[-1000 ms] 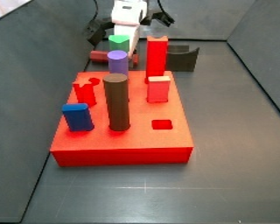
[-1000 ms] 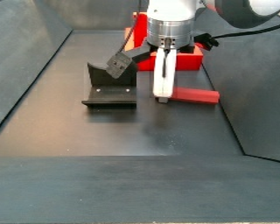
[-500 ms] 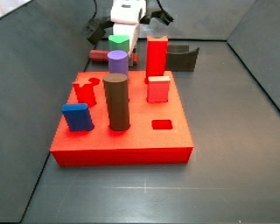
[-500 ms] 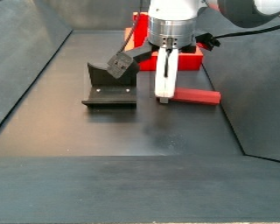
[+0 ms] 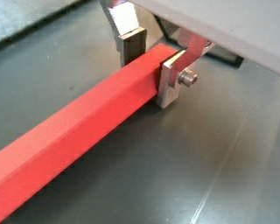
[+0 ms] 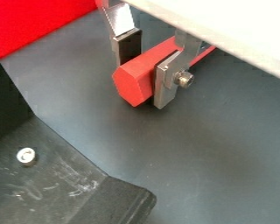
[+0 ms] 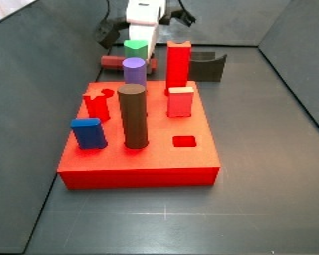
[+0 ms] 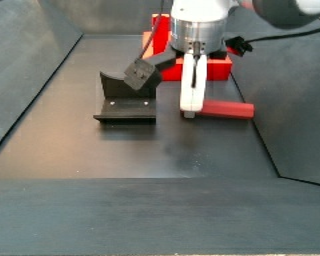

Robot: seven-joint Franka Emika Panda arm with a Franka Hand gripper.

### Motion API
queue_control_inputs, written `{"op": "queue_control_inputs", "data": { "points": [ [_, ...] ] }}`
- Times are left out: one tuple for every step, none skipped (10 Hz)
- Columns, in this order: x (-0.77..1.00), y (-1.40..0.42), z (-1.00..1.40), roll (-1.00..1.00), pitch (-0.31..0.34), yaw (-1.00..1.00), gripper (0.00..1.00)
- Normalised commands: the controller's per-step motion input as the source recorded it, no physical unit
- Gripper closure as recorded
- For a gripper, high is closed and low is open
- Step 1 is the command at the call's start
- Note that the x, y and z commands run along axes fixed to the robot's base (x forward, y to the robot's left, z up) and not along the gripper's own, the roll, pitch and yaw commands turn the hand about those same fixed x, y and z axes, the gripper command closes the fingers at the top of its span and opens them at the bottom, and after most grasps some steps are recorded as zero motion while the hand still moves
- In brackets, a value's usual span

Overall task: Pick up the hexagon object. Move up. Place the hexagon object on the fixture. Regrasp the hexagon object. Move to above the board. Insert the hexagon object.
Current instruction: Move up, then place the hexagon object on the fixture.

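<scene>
The hexagon object [image 8: 227,109] is a long salmon-red rod lying flat on the dark floor, to the right of the fixture [image 8: 125,95]. My gripper [image 8: 190,112] is down at the rod's left end. In both wrist views the rod [image 5: 73,122] [image 6: 136,74] sits between the two fingers, and the gripper [image 5: 150,74] [image 6: 147,77] is shut on it near its hexagonal end face. The board [image 7: 136,164] is a red slab with pegs and lies beyond the gripper in a side view [image 8: 214,68]. The fixture also shows in a side view [image 7: 209,65] and in a wrist view [image 6: 60,192].
On the board stand a brown cylinder [image 7: 132,118], a purple cylinder [image 7: 133,70], a tall red square post [image 7: 179,62], a blue block [image 7: 87,132], a short pinkish block [image 7: 181,100] and a green peg [image 7: 133,45]. Grey walls enclose the floor.
The gripper has stayed low at the rod's end, shifting only very slightly. The rod has shifted slightly with it.
</scene>
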Motion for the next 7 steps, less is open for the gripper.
{"op": "queue_control_inputs", "data": {
  "points": [
    [-0.04, 0.04, 0.69, 0.02, 0.013, -0.01, 1.0],
    [-0.03, 0.03, 0.56, 0.03, 0.018, -0.02, 1.0],
    [-0.03, 0.02, 0.47, 0.03, 0.028, -0.02, 1.0],
    [-0.02, 0.01, 0.27, 0.05, 0.05, -0.03, 1.0],
    [0.0, 0.0, 1.0, 0.0, 0.0, 0.0, 1.0],
    [0.0, 0.0, 1.0, 0.01, 0.01, 0.0, 1.0],
    [-0.01, 0.0, 1.0, 0.02, 0.018, 0.0, 1.0]
  ]
}}
